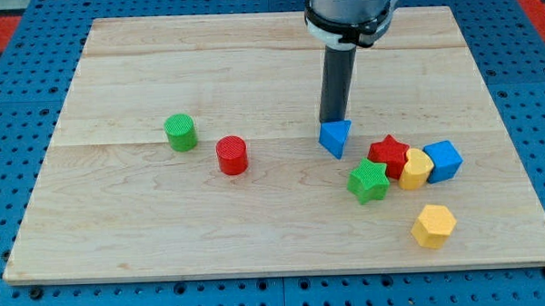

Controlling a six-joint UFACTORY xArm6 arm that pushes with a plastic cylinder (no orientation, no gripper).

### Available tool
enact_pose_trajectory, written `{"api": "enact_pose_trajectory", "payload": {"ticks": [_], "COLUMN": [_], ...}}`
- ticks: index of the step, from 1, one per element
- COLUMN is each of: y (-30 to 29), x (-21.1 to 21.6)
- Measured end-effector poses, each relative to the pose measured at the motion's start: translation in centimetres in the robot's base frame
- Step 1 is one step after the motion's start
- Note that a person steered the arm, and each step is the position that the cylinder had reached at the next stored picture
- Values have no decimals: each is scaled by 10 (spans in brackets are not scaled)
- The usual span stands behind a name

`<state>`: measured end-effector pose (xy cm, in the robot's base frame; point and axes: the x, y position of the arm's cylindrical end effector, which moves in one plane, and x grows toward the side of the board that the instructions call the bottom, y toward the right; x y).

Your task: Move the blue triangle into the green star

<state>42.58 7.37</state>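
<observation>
The blue triangle (336, 138) lies right of the board's middle. The green star (369, 180) lies just below and to the right of it, a small gap apart. My tip (332, 122) stands at the triangle's upper edge, touching or nearly touching it, on the side away from the star. The dark rod rises from there to the arm at the view's top.
A red star (388, 154), a yellow block (417, 169) and a blue cube (443, 161) cluster right of the green star. A yellow hexagon (433, 225) lies below them. A red cylinder (231, 155) and a green cylinder (180, 133) lie at the left.
</observation>
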Motion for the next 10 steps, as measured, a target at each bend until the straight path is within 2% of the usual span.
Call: {"api": "enact_pose_trajectory", "payload": {"ticks": [8,10], "y": [-12,10], "x": [22,60]}}
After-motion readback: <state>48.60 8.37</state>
